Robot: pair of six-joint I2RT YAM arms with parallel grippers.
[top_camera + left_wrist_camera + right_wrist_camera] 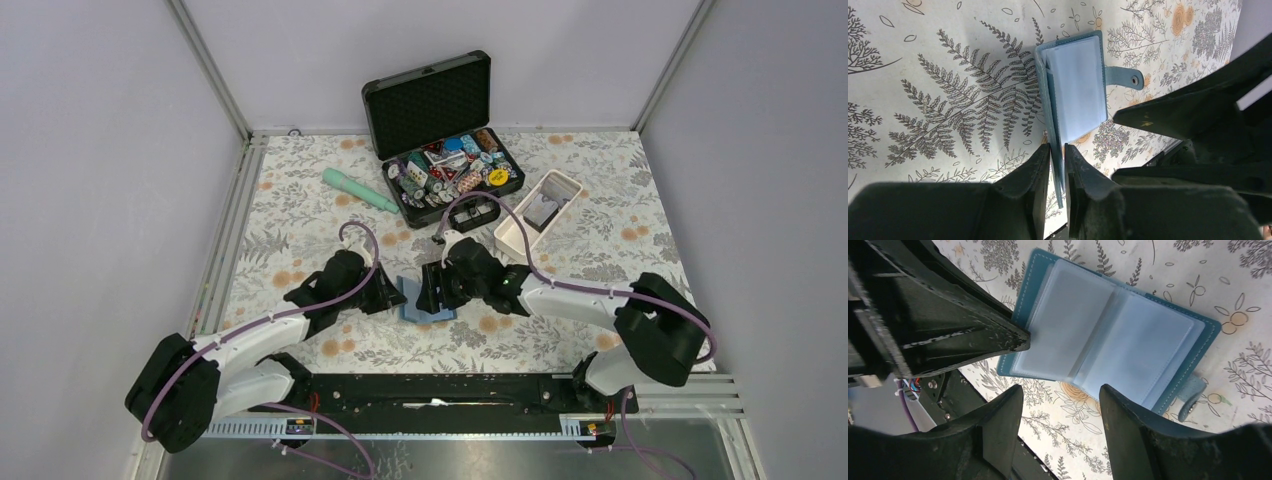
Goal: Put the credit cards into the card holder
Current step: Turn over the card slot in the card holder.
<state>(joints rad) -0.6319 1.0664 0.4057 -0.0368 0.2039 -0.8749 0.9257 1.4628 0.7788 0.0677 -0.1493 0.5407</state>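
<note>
The teal card holder (425, 304) lies open on the floral cloth between both grippers, with its light blue sleeves facing up (1113, 335). My left gripper (1057, 150) is shut on the edge of the holder's left cover (1050, 105), which stands raised. The snap tab (1128, 79) sticks out on the far side. My right gripper (1060, 395) is open and empty, just above the holder's near edge; in the top view it (432, 290) hovers over the holder. Flat grey credit cards (543, 210) lie in the white tray. No card is in either gripper.
A long white tray (520, 235) sits right of the holder. A black foam-lined case (440, 115) with poker chips stands open at the back. A mint green cylinder (360, 190) lies back left. Grey walls close in three sides.
</note>
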